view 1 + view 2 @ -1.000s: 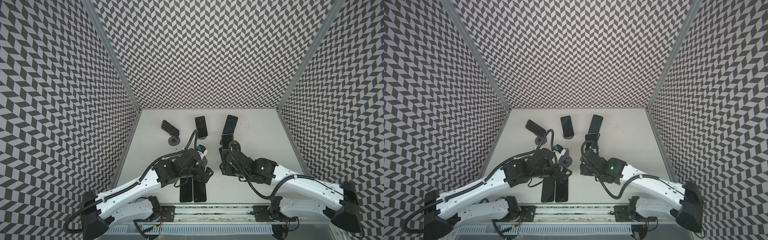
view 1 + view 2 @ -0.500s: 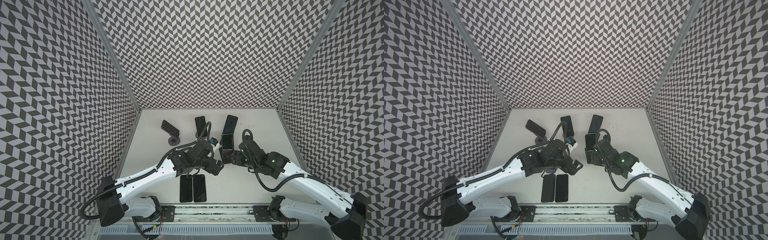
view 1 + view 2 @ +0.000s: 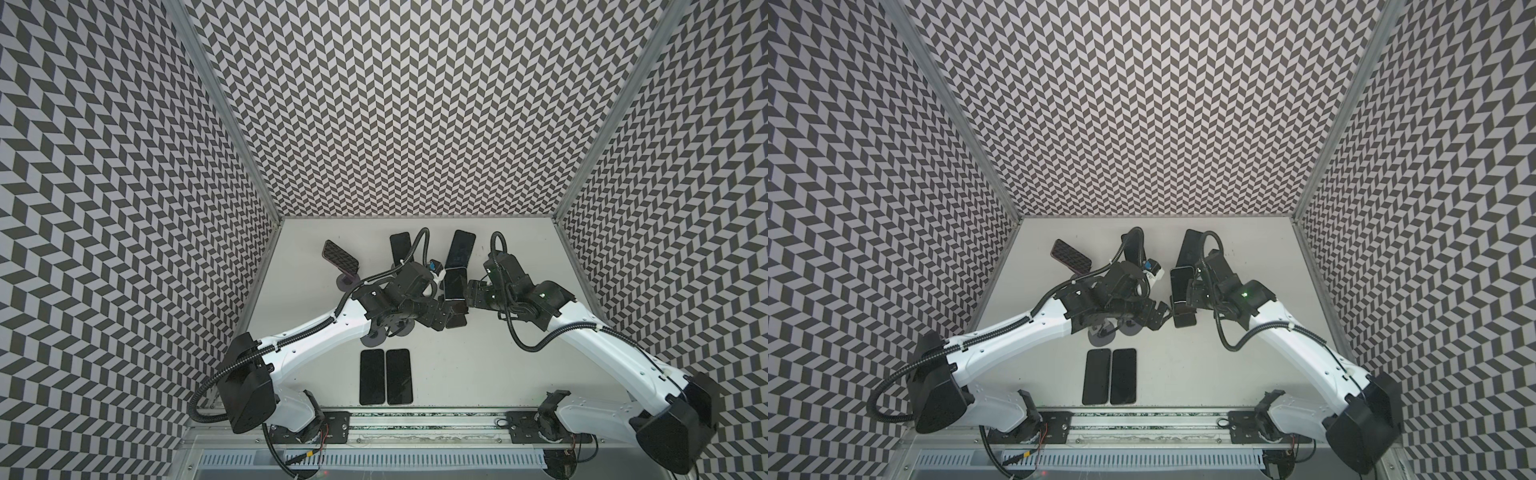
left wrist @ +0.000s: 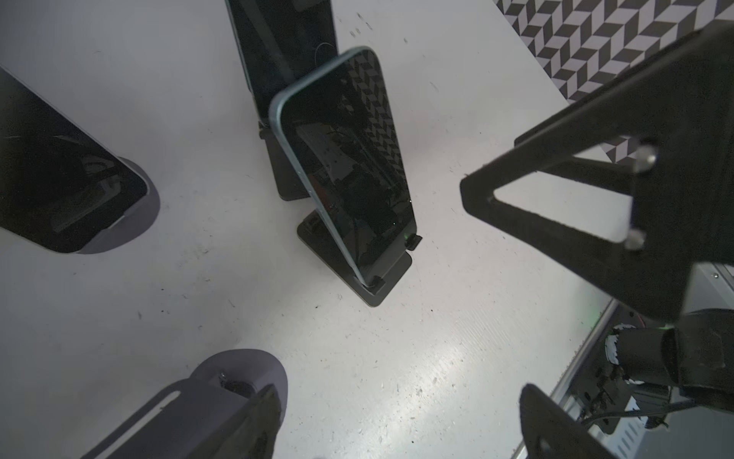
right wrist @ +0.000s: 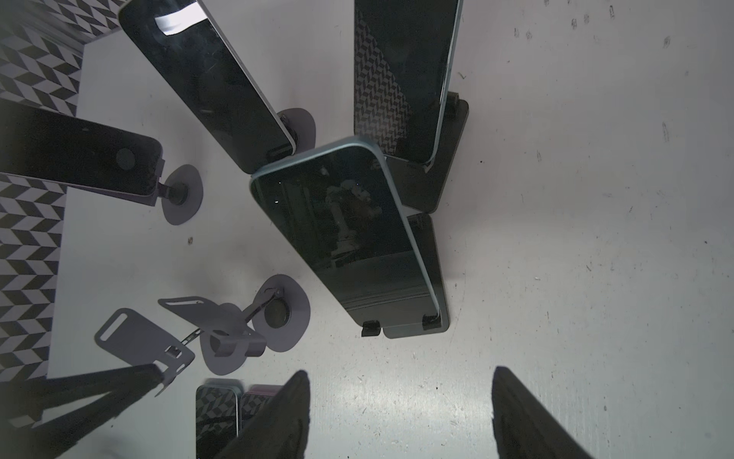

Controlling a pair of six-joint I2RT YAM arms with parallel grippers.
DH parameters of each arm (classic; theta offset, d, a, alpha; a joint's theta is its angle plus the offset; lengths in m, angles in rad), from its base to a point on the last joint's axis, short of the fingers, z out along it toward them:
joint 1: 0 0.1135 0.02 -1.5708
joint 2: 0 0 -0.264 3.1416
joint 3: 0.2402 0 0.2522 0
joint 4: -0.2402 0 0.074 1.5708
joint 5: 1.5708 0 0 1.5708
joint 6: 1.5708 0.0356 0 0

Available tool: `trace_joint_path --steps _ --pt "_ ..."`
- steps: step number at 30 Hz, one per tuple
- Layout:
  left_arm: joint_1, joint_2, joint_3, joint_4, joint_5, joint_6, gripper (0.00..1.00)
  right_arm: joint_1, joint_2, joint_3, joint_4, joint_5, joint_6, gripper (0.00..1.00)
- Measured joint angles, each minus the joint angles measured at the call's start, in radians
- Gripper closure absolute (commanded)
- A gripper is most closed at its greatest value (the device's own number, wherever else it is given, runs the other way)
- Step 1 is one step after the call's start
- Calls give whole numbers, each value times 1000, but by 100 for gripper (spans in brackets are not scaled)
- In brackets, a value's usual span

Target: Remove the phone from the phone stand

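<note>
3 chevron-patterned walls (image 3: 395, 104); metal corner posts (image 3: 222, 108); scuffed white tabletop (image 3: 478, 365).

Phone (image 4: 349, 159) black, pale-blue edge; stand (image 4: 391, 278) black; walls (image 3: 415, 104) black-white chevron; table (image 3: 478, 374) white.

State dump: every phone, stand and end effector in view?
left end effector: open, empty
right end effector: open, empty
near phone: in black stand, ungripped
rear phone: docked
middle phone: docked
patterned phone: docked, tilted
flat phones: lying side by side
grey stands: empty
</note>
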Motion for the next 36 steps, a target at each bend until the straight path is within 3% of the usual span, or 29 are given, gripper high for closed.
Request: trace_joint_path --steps 12,21,36 --pt "65 0 0 13 24 62 4 -10 112 17 55 -41 -66 20" --pt "78 -22 -10 21 24 84 4 -10 233 119 59 -60 -113 10" --pt "79 -47 -48 32 24 98 3 -10 251 135 57 -34 -135 4"
